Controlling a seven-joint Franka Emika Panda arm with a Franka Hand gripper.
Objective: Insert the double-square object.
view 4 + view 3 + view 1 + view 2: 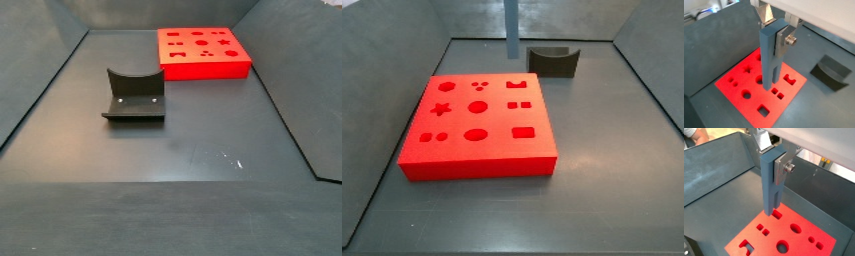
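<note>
My gripper (774, 32) is shut on a long blue bar, the double-square object (767, 60), gripping its upper end between the silver fingers (789, 37). The bar hangs upright above the red block (747, 97). Both wrist views show this; in the second the gripper (774, 158) holds the bar (769, 183) over the block (801, 243). A pair of small square holes (777, 93) lies close to the bar's lower tip. In a side view only the bar (512, 25) shows, beyond the block's (476, 150) far edge.
The dark fixture (553, 60) stands on the floor beside the block, and shows in another side view (134, 95) and a wrist view (831, 72). Grey walls (717, 168) enclose the floor. The block (203, 55) has several differently shaped holes.
</note>
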